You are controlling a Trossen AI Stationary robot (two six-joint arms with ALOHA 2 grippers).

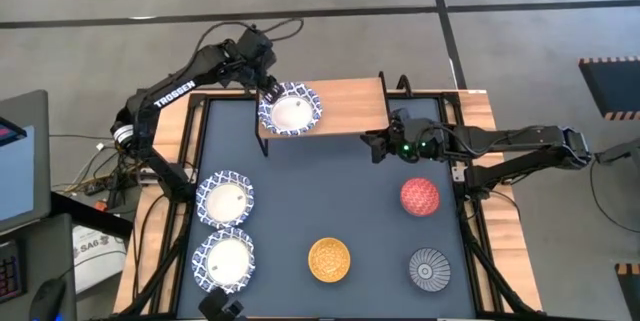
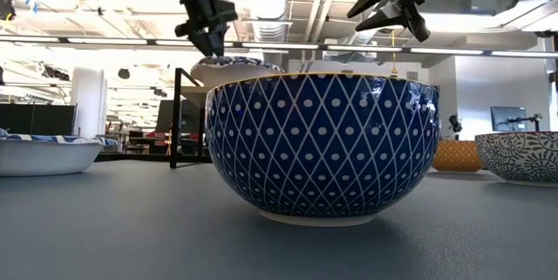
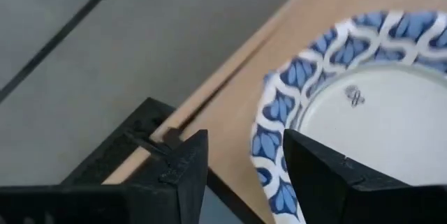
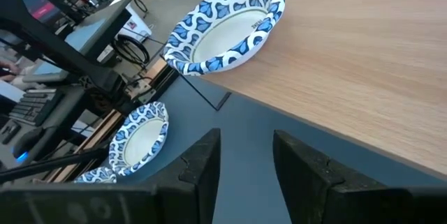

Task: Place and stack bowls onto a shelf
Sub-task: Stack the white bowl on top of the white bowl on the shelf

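A blue-and-white patterned bowl (image 1: 291, 109) sits upright on the left end of the wooden shelf top (image 1: 350, 101). My left gripper (image 1: 268, 91) is open at the bowl's far-left rim. One finger is outside the bowl and one is over its inside, as the left wrist view (image 3: 244, 161) shows. My right gripper (image 1: 375, 147) is open and empty above the table, just off the shelf's near edge. Two more patterned bowls (image 1: 225, 199) (image 1: 224, 260) rest on the table at the left. The red (image 1: 420, 197) and striped grey-blue (image 1: 430, 269) bowls rest on it at the right, the yellow one in the middle. My left gripper's fingers (image 3: 318, 175) straddle the bowl's patterned rim (image 3: 269, 147) from above. I cannot tell whether either finger touches it. The bowl rests on the shelf top.
A dark blue bowl with a white diamond pattern (image 2: 323, 145) stands close in front of the low camera. The right half of the shelf top (image 4: 363, 63) is bare wood. Black frame rails run along the table's sides (image 1: 195, 141).
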